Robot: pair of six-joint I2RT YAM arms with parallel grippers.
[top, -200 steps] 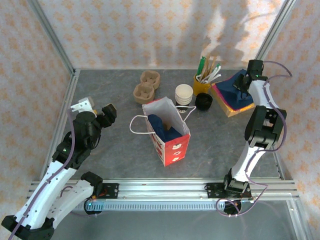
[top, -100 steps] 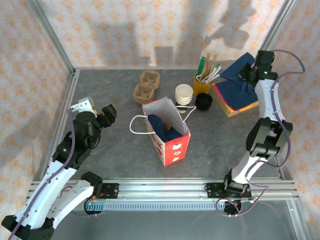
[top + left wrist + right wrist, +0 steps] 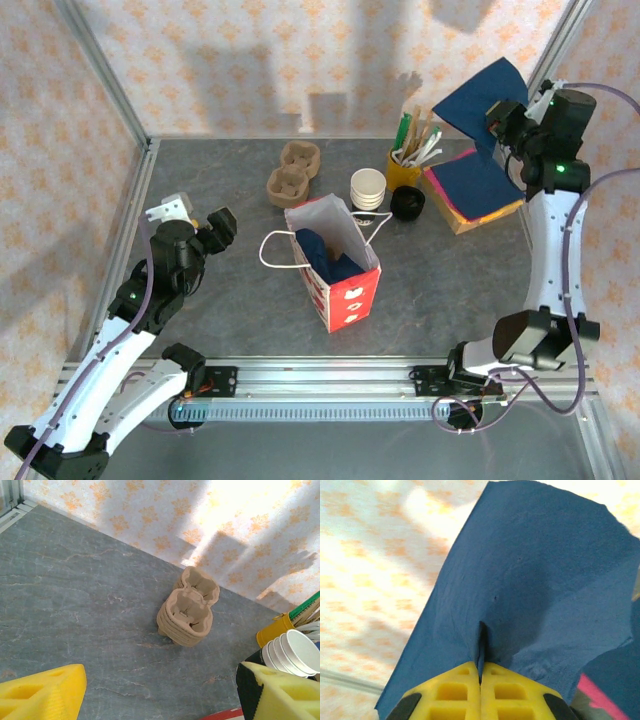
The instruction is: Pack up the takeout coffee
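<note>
Left gripper gapes wide, empty. Takeout coffee stands behind paper bag. Right gripper pinches blue napkin aloft; limp sheet may drag across stirrers or tip the takeout coffee en route to bag.

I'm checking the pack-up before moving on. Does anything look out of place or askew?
Yes: the right gripper is shut on a blue napkin, holding it creased in the air over the napkin stack at the table's far right. The red paper bag stands upright and open; nothing looks spilled.
</note>
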